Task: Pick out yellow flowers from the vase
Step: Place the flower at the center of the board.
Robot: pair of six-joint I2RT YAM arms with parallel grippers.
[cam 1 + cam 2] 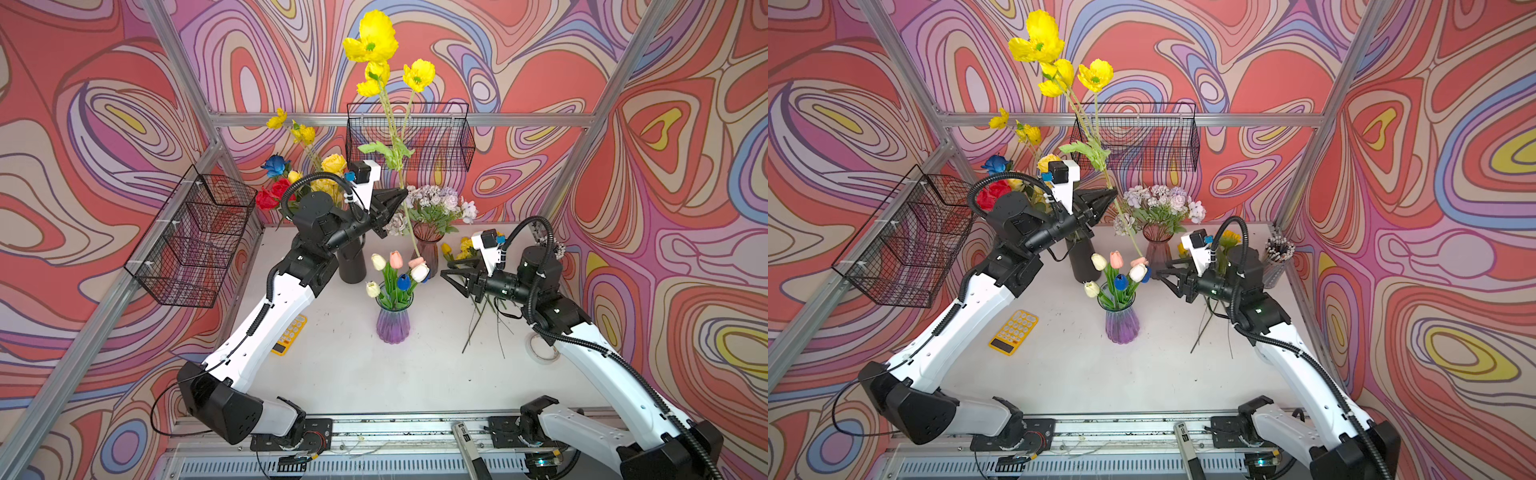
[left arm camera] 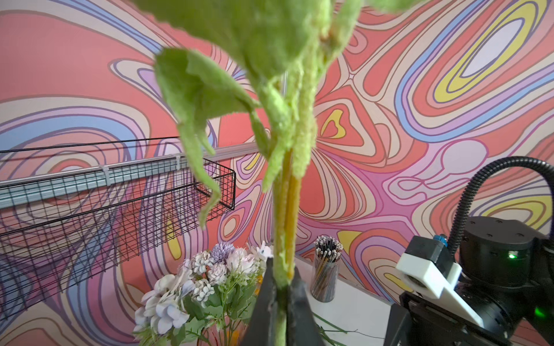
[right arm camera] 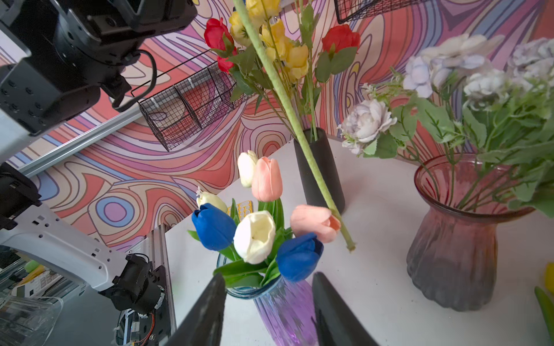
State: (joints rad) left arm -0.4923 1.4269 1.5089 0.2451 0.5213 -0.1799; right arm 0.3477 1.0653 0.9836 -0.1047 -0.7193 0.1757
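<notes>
- The left hand is clamped shut on the stalk of a tall yellow flower and holds it high above the table. The blooms are far above the grip and the cut end hangs free in the air.
- That lower end crosses just behind a pink tulip in the purple vase. I cannot tell whether they touch. A sideways swing could drag the tulip or tip the vase.
- The grip sits low on a long, top-heavy stalk, so the stalk may pivot or slip between the jaws during a quick move.
- The leaves and heads are close to the back wire basket and could snag on it if the arm moves back.
- The right hand is about half open and holds nothing. It is just beside the purple vase, so a reach forward could knock the tulips.
- More yellow flowers remain in the black vase among the red and blue roses. Others lie on the table behind the right arm.
</notes>
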